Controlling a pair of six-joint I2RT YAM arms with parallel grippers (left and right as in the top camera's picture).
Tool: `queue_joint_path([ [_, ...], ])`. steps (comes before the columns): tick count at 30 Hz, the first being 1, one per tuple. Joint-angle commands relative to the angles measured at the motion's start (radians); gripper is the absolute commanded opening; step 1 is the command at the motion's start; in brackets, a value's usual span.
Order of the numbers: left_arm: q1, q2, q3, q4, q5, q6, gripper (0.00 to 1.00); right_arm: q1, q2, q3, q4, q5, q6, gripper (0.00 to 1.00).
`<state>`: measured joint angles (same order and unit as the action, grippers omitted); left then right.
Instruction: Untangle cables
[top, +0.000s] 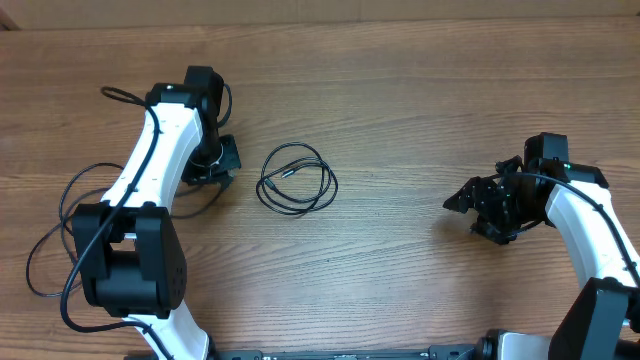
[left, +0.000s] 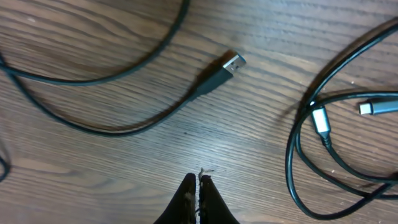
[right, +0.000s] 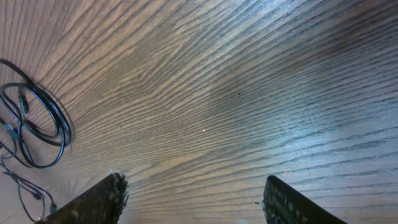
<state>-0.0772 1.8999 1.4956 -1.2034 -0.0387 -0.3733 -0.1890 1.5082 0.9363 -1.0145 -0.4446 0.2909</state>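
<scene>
The cables (top: 297, 180) lie as thin black cords in loose loops on the wooden table, between the two arms. In the left wrist view the loops (left: 298, 155) sit at the right, with a silver-tipped plug (left: 319, 121) and a second plug (left: 373, 107). A separate black cord with a USB plug (left: 227, 65) lies apart, to the loops' left. My left gripper (top: 228, 165) is shut and empty (left: 199, 186), just left of the loops. My right gripper (top: 458, 200) is open and empty (right: 196, 193), well right of the cables (right: 37, 124).
Thicker black wires (top: 60, 215) from the left arm trail over the table at the left. The tabletop (top: 400, 120) is brown wood grain. The right arm's base stands at the lower right (top: 600, 310).
</scene>
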Motion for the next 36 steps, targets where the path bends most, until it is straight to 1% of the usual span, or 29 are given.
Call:
queue_joint_path([
  [1, 0.002, -0.002, -0.022, 0.009, 0.043, 0.008, 0.04, -0.001, -0.014, 0.02, 0.002, 0.0, -0.005, 0.69],
  [7, 0.002, -0.002, -0.028, 0.011, 0.069, 0.023, 0.04, -0.001, -0.014, 0.02, -0.006, 0.0, -0.005, 0.7],
  [9, 0.002, -0.002, -0.031, 0.012, 0.109, 0.037, 0.04, -0.001, -0.014, 0.02, -0.01, 0.0, -0.005, 0.7],
  [12, 0.002, -0.002, -0.042, 0.021, 0.199, 0.103, 0.04, -0.001, -0.014, 0.02, -0.013, 0.0, -0.005, 0.7],
  [13, 0.0, -0.002, -0.048, 0.029, 0.209, 0.11, 0.04, -0.001, -0.014, 0.02, -0.014, -0.001, -0.005, 0.7],
  [15, -0.002, -0.002, -0.059, 0.053, 0.207, 0.114, 0.04, -0.001, -0.014, 0.02, -0.019, -0.001, -0.005, 0.7],
  [24, -0.002, -0.002, -0.116, 0.262, 0.204, 0.12, 0.04, -0.001, -0.014, 0.02, -0.034, -0.001, -0.035, 0.7],
  [36, -0.002, 0.01, -0.151, 0.364, 0.2, 0.145, 0.04, -0.001, -0.014, 0.02, -0.048, -0.001, -0.034, 0.7],
])
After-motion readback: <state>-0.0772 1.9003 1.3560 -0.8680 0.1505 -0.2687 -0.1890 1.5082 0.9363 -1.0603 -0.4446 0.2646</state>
